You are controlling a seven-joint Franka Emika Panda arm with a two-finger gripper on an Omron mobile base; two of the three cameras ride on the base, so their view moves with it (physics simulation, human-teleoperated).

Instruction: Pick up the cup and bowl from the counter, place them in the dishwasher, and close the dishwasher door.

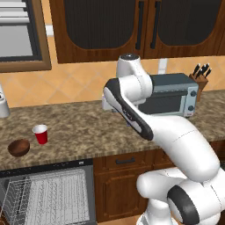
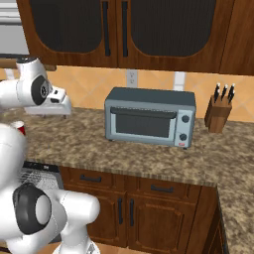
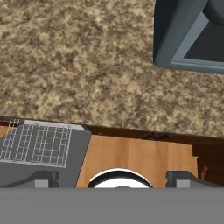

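Small red tapered plastic cup w/ white rim [image 1: 40,133] stands upright on the long speckled brown-and-tan granite desk [image 1: 88,127], toward its left end in left base view. Small round dark brown wood-like bowl [image 1: 19,147] sits just beside cup, nearer the front edge, apart from it. Sliver of the red cup also visible at left edge in right base view [image 2: 18,128], behind the white arm.

Built-in dishwasher w/ black control strip [image 1: 48,193] is open under the desk, below cup & bowl; white wire rack [image 1: 48,197] visible inside. Hand view shows a corner of the rack [image 3: 37,142] and grey dishwasher door panel [image 3: 43,164] at lower left, wood floor beside it.

Jaws [image 3: 111,179]: two dark finger tips [image 3: 43,178] stand wide apart at bottom of hand view, nothing between them. Hand hovers over desk near its front edge, grey toaster oven [image 3: 192,37] at upper right of that view. In left base view the gripper itself is hidden behind the arm's elbow, well right of cup & bowl.

Grey toaster oven [image 2: 149,119] sits on desk against the tan tiled wall; wooden knife block w/ dark handles [image 2: 219,111] to its right. Dark wooden upper cabinets [image 2: 124,30] above.
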